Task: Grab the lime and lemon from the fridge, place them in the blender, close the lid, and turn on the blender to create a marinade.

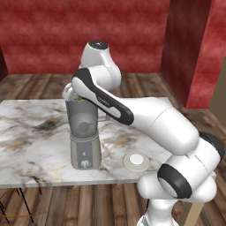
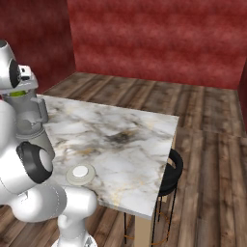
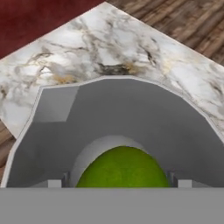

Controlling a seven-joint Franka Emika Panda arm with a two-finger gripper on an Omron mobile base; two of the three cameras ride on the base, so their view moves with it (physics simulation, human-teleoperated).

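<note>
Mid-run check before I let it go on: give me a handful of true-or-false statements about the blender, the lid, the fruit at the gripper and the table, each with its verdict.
1. The blender stands upright on the marble table. True.
2. The lid is already on the blender jar. False: it lies flat on the table beside the blender's base, and the jar's mouth is uncovered.
3. A yellow-green fruit sits between the fingertips of the gripper, over the jar's mouth. True.
4. The gripper hangs over the bare floor, away from the table. False: it is right above the blender jar.
5. A black stool stands at the table's edge. True.
</note>
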